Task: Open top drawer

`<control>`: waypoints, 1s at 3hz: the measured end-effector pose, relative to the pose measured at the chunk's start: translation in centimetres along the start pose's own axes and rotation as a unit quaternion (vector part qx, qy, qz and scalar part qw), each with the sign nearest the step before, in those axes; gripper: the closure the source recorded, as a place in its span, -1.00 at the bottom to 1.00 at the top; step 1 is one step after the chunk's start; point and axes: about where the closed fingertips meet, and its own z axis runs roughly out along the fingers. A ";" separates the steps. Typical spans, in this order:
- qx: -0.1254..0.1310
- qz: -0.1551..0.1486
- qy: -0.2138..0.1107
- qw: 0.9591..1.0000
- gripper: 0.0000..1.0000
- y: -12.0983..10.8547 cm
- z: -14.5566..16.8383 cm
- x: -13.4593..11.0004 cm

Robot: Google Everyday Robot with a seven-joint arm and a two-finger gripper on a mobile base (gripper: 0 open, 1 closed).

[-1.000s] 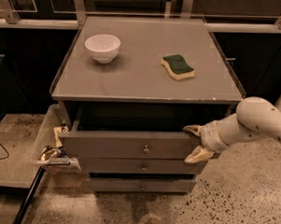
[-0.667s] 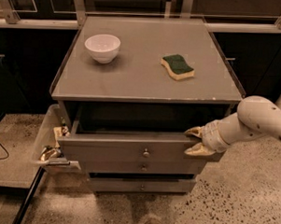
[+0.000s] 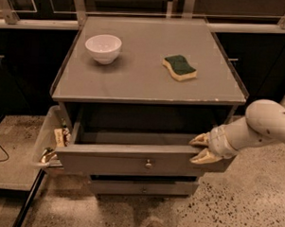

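At the open top drawer rests the end effector.

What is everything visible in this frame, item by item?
cabinet: one, grey, centre of view.
bowl: one, white, back left of the cabinet top.
sponge: one, green over yellow, right side of the cabinet top.
top drawer: one, grey, open under the cabinet top.
knob: one, round metal, middle of the top drawer's front.
lower drawer front: one visible, grey, below the top drawer.
clear bin: one, beside the cabinet's left side, small items inside.
floor: speckled, in front.
arm: one, white, entering from the right.
gripper: one, cream, at the right end of the top drawer's front.
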 end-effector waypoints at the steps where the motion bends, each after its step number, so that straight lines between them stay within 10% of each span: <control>1: 0.000 0.000 0.000 1.000 0.62 0.0 0.0 0.0; 3: -0.003 0.008 -0.007 1.000 -0.31 -0.5 0.4 0.5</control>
